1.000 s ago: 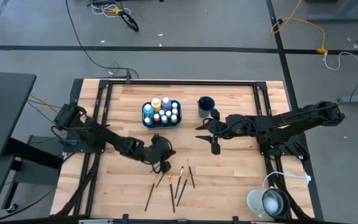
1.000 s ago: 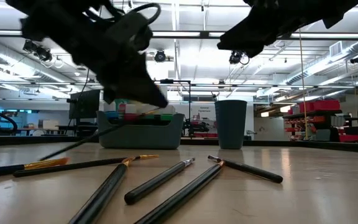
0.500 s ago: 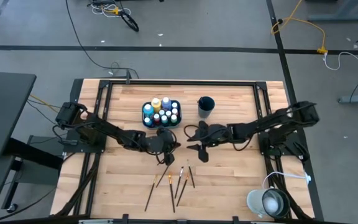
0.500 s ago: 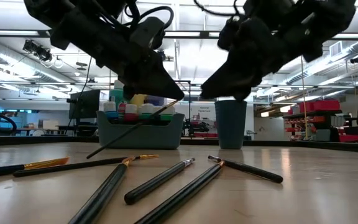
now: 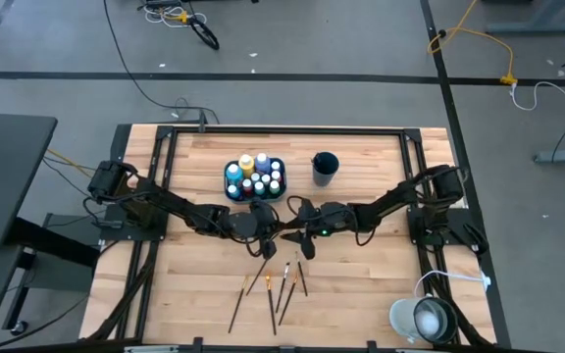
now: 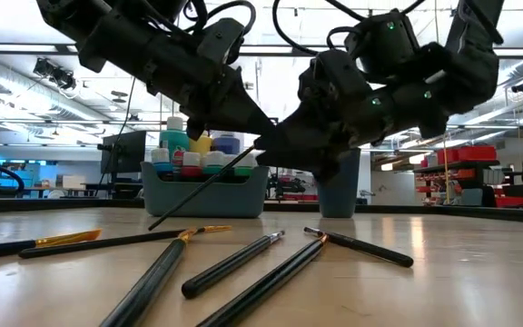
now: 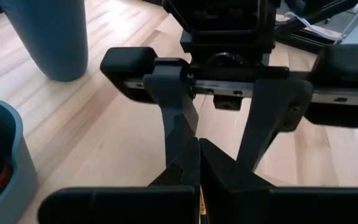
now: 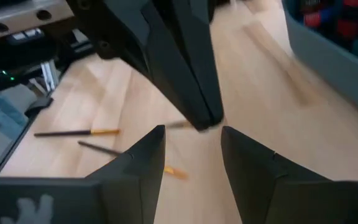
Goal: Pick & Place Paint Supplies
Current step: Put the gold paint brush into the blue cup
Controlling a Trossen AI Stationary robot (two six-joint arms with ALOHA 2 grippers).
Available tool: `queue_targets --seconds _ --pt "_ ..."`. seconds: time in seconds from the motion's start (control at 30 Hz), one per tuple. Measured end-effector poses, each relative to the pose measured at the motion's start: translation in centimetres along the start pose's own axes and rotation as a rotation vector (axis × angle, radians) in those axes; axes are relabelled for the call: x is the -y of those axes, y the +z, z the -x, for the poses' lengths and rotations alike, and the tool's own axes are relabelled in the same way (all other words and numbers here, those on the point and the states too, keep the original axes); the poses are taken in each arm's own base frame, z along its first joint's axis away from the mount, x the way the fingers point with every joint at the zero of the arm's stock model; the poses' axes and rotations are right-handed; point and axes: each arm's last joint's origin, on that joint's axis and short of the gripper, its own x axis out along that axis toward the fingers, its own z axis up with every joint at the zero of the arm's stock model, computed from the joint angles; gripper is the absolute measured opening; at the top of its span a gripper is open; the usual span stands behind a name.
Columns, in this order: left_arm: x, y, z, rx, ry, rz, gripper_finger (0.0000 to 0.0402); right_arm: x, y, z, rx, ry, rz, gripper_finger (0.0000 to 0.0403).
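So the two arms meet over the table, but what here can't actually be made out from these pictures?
- High view: the lifted paintbrush in the left gripper is nearly all hidden under both arms.
- Right wrist view: the brush end between the open right gripper fingers is a blur.
- Low view: the teal tray wall hides the paint bottles' lower halves.
- High view: the loose brushes are too thin to count surely.

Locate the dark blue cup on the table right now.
In the high view the dark blue cup stands upright toward the table's far edge, just right of the teal tray of paint bottles.
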Motion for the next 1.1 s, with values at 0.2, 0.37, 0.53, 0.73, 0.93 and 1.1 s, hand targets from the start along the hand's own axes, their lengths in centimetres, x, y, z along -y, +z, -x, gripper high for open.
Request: queue_targets --seconds 0.2,0.37,0.53,0.73,0.93,1.1 --pt "0.2 0.5 0.0 0.051 -0.008 -0.011 0.0000 0.0 0.0 -0.2 0.039 0.031 0.019 0.0159" --pt "0.4 1.0 0.1 0.097 -0.025 -0.020 0.0000 -0.1 0.3 -0.2 0.081 0.021 0.056 0.0152" --pt "0.3 1.0 0.0 0.096 -0.021 -0.021 0.0000 -0.1 0.3 -0.2 0.074 0.025 0.062 0.0097" --pt "0.3 1.0 0.0 0.096 -0.022 -0.021 0.0000 -0.1 0.2 -0.2 0.056 0.044 0.063 0.0012" --pt "0.3 1.0 0.0 0.096 -0.028 -0.040 0.0010 -0.1 0.2 -0.2 0.055 0.046 0.063 0.0014" --pt "0.5 1.3 0.0 0.105 -0.032 -0.054 0.0030 -0.3 0.7 0.1 0.049 0.047 0.066 0.0009"
